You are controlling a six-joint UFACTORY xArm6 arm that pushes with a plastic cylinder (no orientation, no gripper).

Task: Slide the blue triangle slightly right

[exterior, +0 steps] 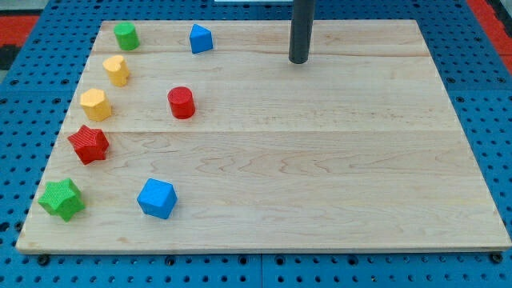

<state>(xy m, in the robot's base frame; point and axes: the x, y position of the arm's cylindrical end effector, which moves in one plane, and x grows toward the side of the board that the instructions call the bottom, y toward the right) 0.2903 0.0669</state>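
Blue triangle (200,38) sits near the board's (320,160) top edge, just right of the green cylinder (126,36). The rod's tip (298,61) stands well right of the triangle, touching nothing, no jaws here. Push not yet begun, by the look.

Blue triangle (200,38) (pale wood board (320,160)), dark rod (301,30).

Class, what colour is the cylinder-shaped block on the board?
Red: the cylinder, clearest in the camera view.
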